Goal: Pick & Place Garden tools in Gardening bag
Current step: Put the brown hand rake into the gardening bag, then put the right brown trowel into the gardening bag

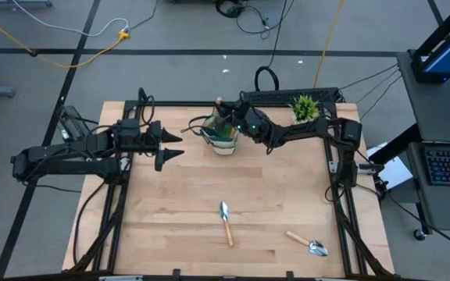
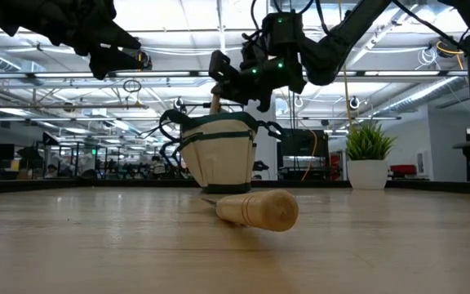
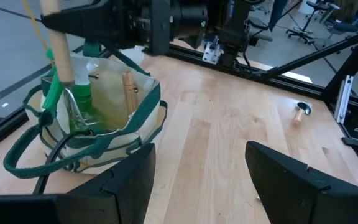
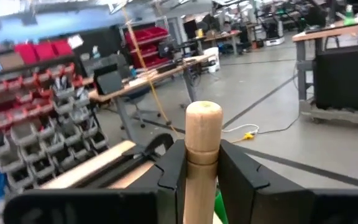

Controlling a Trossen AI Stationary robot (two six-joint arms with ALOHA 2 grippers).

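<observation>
R gripper [image 4: 202,171] is clamped on a round, smooth wooden handle [image 4: 202,140], held upright w/ its domed end poking up between the two dark fingers; it sits right over the gardening bag [image 1: 222,137] at the back-center of the table [image 1: 209,234]. Bag is soft beige fabric w/ dark green band and trim and thin dark loop handles, mouth open; inside show a green spray bottle [image 3: 82,93], shiny metal tool heads and another wooden handle [image 3: 128,90]. L gripper [image 1: 172,146] hangs just beside the bag on its left, not touching, fingers spread wide w/ nothing between them. On the light wood-plank tabletop, well apart from the bag toward the front: a trowel [image 1: 226,222] w/ silver pointed blade and pale wood handle at center, and a second tool [image 1: 308,243] w/ rounded silver scoop head and wood handle nearer the front-right corner. Small potted plant [image 1: 305,107], spiky green leaves, white pot in the low view, stands at the back edge, right of the bag.
</observation>
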